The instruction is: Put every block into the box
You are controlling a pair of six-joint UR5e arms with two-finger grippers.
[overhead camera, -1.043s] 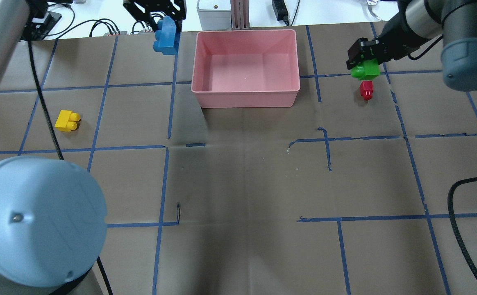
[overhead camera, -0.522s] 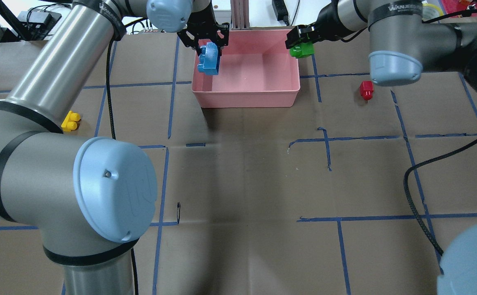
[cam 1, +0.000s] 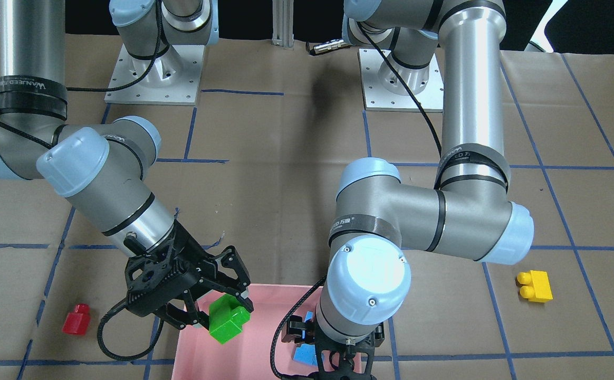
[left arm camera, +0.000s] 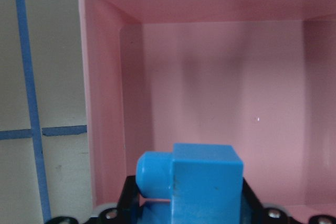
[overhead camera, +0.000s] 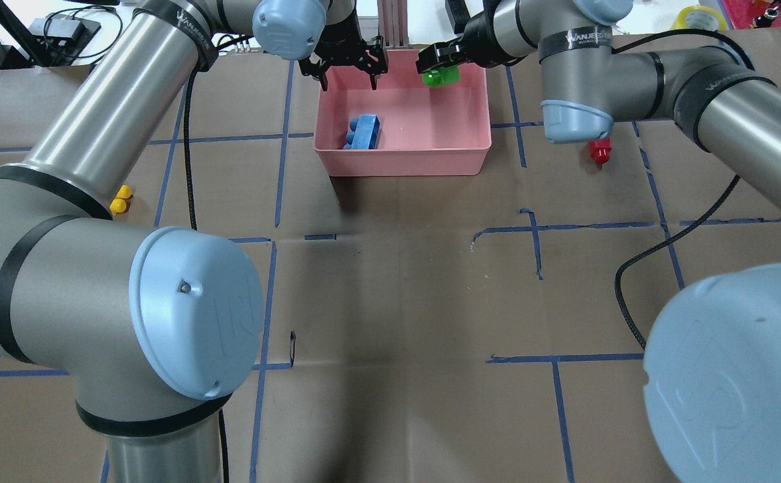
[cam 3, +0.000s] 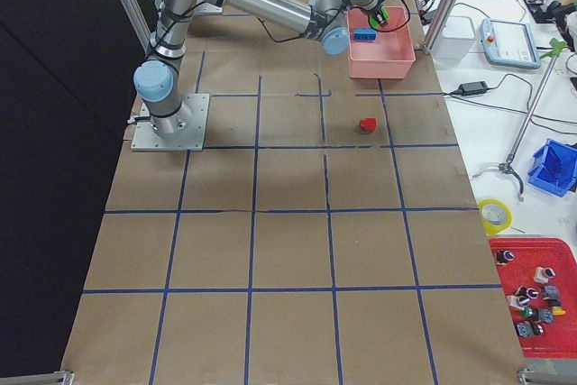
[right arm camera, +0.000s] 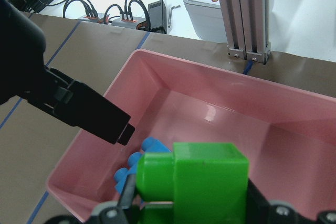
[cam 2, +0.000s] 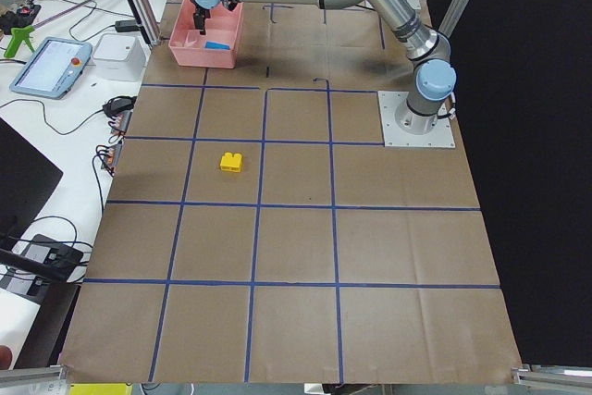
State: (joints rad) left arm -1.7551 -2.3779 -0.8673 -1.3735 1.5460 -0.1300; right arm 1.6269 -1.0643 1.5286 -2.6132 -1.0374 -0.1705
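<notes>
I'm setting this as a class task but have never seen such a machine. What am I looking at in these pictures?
Two robot arms stand at a paper-covered table. Four pictures come from fixed cameras: above, opposite, and each table end; two come from cameras on the wrists. The left tool hangs open over the pink box, where the blue block lies. The right tool grips the green block above the box. The yellow block and red block lie on the table outside it.
</notes>
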